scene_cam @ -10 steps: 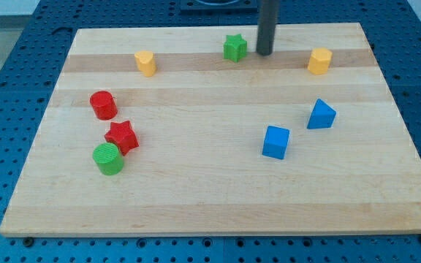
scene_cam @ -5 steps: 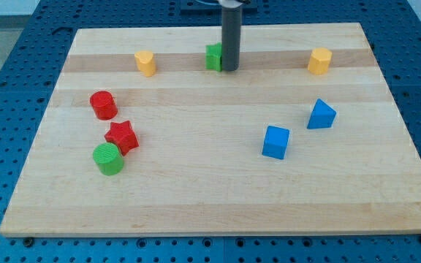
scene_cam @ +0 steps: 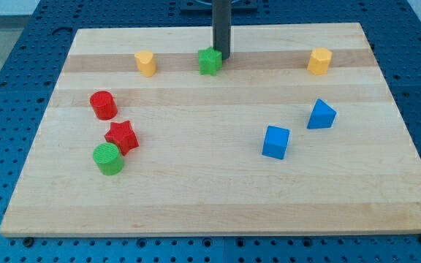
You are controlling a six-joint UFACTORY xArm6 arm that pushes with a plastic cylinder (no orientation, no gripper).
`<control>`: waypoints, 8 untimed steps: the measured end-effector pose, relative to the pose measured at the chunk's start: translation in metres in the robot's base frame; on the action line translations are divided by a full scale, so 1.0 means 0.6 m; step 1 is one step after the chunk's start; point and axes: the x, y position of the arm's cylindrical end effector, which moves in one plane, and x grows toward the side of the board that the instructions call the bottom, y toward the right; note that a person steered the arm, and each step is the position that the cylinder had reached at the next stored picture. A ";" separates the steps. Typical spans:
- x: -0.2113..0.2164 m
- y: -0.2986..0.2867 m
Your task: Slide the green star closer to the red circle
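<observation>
The green star [scene_cam: 210, 61] lies near the view's top, left of centre. My tip [scene_cam: 221, 58] is at the star's upper right edge, touching or nearly touching it. The red circle [scene_cam: 103, 105] sits at the view's left, well below and left of the star.
A yellow block [scene_cam: 145, 63] lies left of the star, on the way toward the red circle. A red star [scene_cam: 121, 136] and a green circle [scene_cam: 108, 158] sit below the red circle. Another yellow block [scene_cam: 319, 61] is at the top right. Two blue blocks [scene_cam: 275, 142] [scene_cam: 321, 115] lie at the right.
My tip moved left from the star's right side and pushed the green star left and slightly down. The other blocks have not moved.
</observation>
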 end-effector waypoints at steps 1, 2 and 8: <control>0.083 -0.010; 0.137 -0.028; 0.093 -0.080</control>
